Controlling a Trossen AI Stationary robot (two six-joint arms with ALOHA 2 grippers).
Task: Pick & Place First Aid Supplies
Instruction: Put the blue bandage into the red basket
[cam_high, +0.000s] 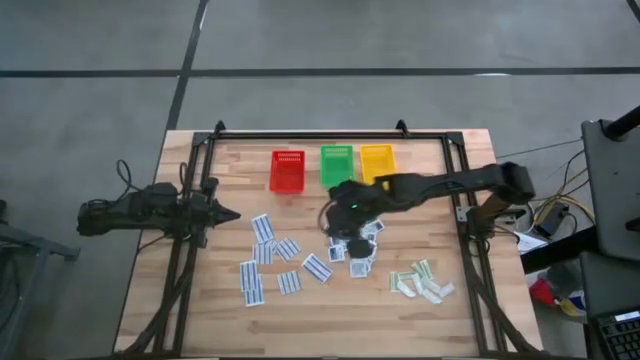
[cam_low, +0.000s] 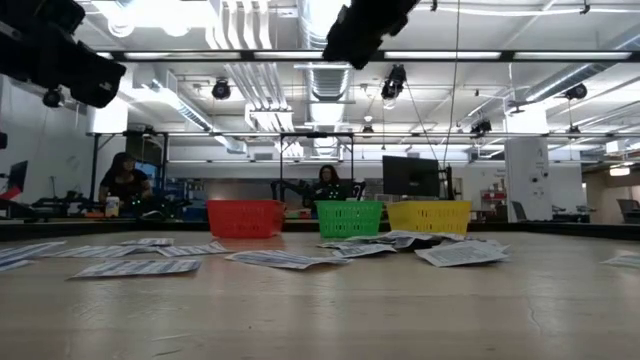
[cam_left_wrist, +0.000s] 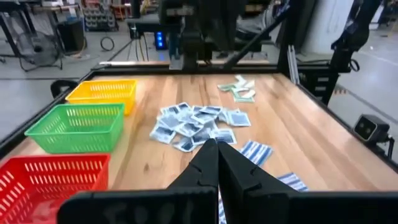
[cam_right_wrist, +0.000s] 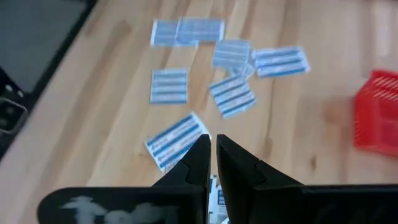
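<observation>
1. Right gripper (cam_high: 345, 222) hangs above the square packets (cam_high: 358, 245), just in front of the green basket (cam_high: 336, 163); I see its fingers nearly shut, holding nothing visible.
2. Packets look thin, light, floppy; I'd pinch one edge.
3. Left gripper (cam_high: 225, 213) waits closed.

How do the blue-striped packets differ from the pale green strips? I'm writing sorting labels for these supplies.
The blue-striped packets are white oblongs with blue lines; the pale green strips are green and white. The blue-striped packets lie scattered loosely toward the table's left side, many apart from each other; the pale green strips sit bunched in one small heap near the right front corner. Both kinds lie flat on the wooden table, outside the baskets.
</observation>
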